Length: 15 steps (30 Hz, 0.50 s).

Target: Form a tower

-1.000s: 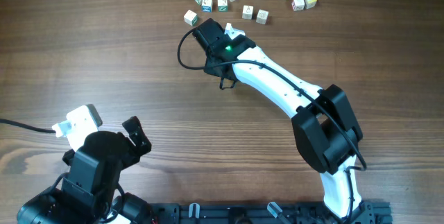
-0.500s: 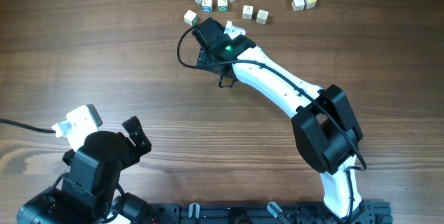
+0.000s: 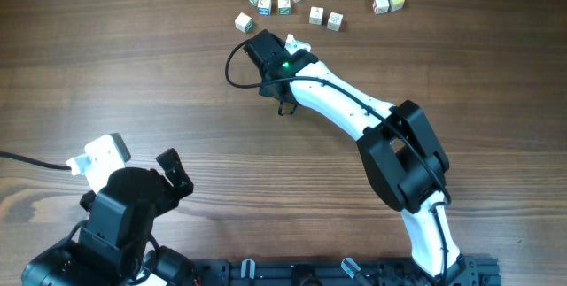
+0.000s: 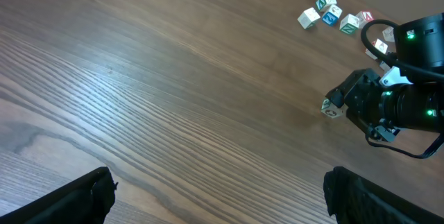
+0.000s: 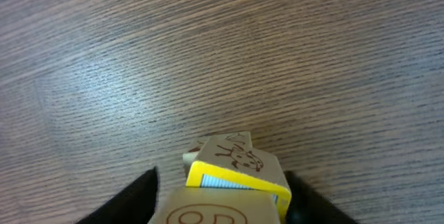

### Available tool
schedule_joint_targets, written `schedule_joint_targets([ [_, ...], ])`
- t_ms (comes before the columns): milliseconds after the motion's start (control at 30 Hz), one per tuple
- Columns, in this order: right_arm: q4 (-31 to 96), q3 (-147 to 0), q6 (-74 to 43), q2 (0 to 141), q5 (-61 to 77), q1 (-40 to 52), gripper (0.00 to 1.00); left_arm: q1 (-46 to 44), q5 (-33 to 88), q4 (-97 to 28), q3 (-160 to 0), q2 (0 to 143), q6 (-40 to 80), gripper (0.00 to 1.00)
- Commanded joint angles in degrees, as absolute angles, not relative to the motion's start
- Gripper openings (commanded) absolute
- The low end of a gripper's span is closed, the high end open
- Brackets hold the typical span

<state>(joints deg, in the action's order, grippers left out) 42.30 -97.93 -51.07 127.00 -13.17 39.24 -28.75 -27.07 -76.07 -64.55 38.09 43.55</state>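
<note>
Tower (image 5: 236, 160) leaning askew
My right end effector (image 5: 220, 186) straddles it on the table (image 5: 104, 57); whether it grips, I cannot tell. My left end effector (image 4: 218, 189) stands open.

Right arm (image 3: 341, 104): white links, black joint housings, green LED (image 3: 287, 63) lit, black cable (image 3: 232, 60) looped at wrist. Left arm (image 3: 124, 211): black housings, white block (image 3: 102, 155) with black lead (image 3: 31, 162); left claw (image 4: 218, 200) black.
</note>
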Motion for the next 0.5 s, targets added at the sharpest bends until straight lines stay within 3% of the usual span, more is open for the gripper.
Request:
schedule_joint_targets([
  [0, 42.2, -97.8, -50.9, 127.5, -14.6, 39.5, 0.48, -28.6, -26.8, -75.9, -64.4, 38.0, 42.4, 1.00],
  [233, 42.3, -97.8, -49.3, 127.5, -14.5, 39.6, 0.28, -28.6, -26.8, -75.9, -64.4, 38.0, 42.4, 1.00],
  [467, 42.5, -97.8, -46.2, 127.5, -13.9, 39.6, 0.20, -28.6, -26.8, -75.9, -64.4, 38.0, 42.4, 1.00],
])
